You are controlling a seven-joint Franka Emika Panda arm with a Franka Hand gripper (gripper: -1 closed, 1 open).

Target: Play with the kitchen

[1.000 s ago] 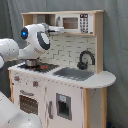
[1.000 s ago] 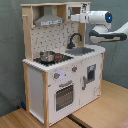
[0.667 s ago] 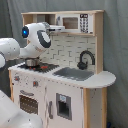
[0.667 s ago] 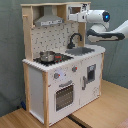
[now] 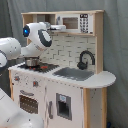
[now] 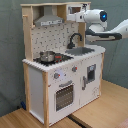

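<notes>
Grey walls back the kitchen (image 6: 62, 65), standing on wooden tabletops. Its top shelf's microwave end has the gripper (image 6: 70, 16) close by, grip state impossible to tell; I'd approach slowly, squarely, avoiding the hood (image 6: 46, 20)

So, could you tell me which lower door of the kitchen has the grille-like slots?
The oven door under the stove; the door below the sink has a small dark panel instead.

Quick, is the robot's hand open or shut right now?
Gripper: cannot be told; it is up at the kitchen's top shelf.
</notes>
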